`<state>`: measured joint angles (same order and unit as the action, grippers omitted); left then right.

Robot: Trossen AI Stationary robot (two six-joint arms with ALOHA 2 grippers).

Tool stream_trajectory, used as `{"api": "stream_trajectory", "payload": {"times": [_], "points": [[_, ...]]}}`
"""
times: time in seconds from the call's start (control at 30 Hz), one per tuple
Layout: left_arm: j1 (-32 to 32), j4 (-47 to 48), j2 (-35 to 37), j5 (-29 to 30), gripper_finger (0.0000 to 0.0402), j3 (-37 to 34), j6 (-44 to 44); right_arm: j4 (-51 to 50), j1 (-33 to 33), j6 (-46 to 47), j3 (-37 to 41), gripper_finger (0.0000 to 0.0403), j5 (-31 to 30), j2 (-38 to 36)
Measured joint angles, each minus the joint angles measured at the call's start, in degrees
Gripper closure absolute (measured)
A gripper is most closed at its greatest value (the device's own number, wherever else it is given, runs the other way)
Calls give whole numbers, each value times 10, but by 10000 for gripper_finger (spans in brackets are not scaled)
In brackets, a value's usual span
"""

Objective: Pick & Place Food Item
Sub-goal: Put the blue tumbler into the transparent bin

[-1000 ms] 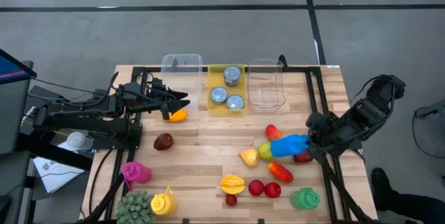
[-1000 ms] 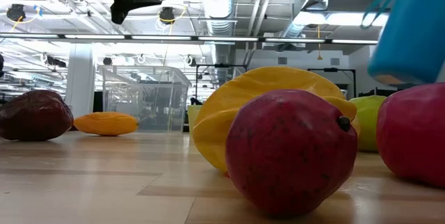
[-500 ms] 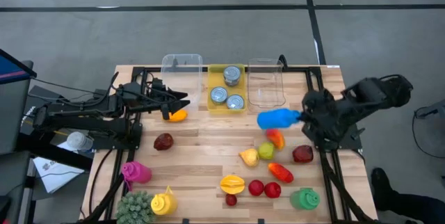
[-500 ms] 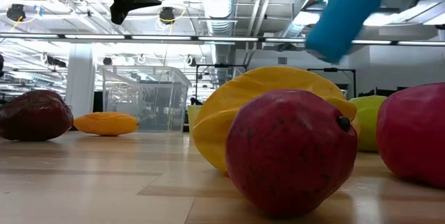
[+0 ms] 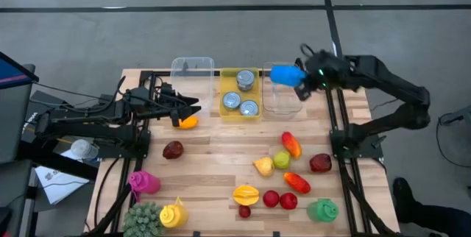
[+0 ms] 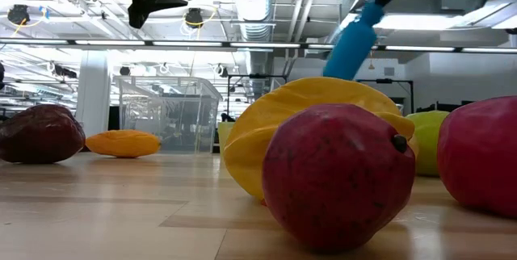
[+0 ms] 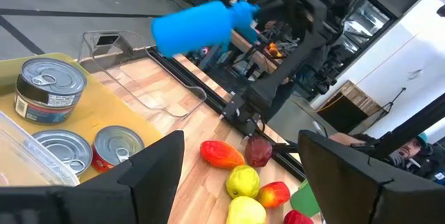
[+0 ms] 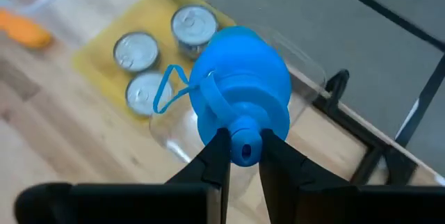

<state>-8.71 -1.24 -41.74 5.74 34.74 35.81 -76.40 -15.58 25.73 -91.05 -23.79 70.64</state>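
**Ana:** Blue bottle (image 5: pixel 288 76) first: where does it sit against the yellow tray (image 5: pixel 240 110)?

**Ben:** Up in the air, just to the right of the yellow tray and over the far end of the clear bin (image 5: pixel 282 97) next to it. The right claw (image 8: pixel 240 156) pinches it by the cap end, fingers pressed in on the neck, with the body pointing away from the wrist.

**Ana:** Start from the left, then.

**Ben:** Left of the yellow tray stands another clear bin (image 5: pixel 192 71). The left claw (image 5: pixel 193 107) hangs just in front of that bin, spread and holding nothing, above an orange fruit (image 5: pixel 188 122) lying on the desk (image 5: pixel 213 156). A dark red fruit (image 5: pixel 173 149) lies nearer the front, also left of the tray.

**Ana:** And inside the tray?

**Ben:** Three tin cans (image 5: pixel 240 101), upright, lids showing.

**Ana:** Right of it?

**Ben:** Beyond the clear bin under the bottle, the rest lies nearer the front than the tray: a red-orange fruit (image 5: pixel 291 144), a green apple (image 5: pixel 282 160) touching a yellow piece (image 5: pixel 263 166), and a dark red one (image 5: pixel 320 163) farthest right. From desk height, a pomegranate (image 6: pixel 338 175) fills the near ground with a yellow fruit (image 6: pixel 323 102) behind it, and the bottle shows tilted above them.
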Motion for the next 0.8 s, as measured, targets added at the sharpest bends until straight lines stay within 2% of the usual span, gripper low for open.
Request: {"api": "stream_trajectory", "payload": {"times": [0.1, 0.23, 0.53, 0.8], "points": [[0, 0, 0, 0, 128, 0, 0, 36, -69, -42, 0, 352, 52, 32], [0, 0, 0, 0, 128, 0, 0, 34, -143, -89, 0, 352, 118, 87], [0, 0, 0, 2, 128, 0, 0, 35, -234, -172, 0, 352, 124, 200], [0, 0, 0, 5, 128, 0, 0, 39, -261, -214, -4, 352, 126, 252]]}}
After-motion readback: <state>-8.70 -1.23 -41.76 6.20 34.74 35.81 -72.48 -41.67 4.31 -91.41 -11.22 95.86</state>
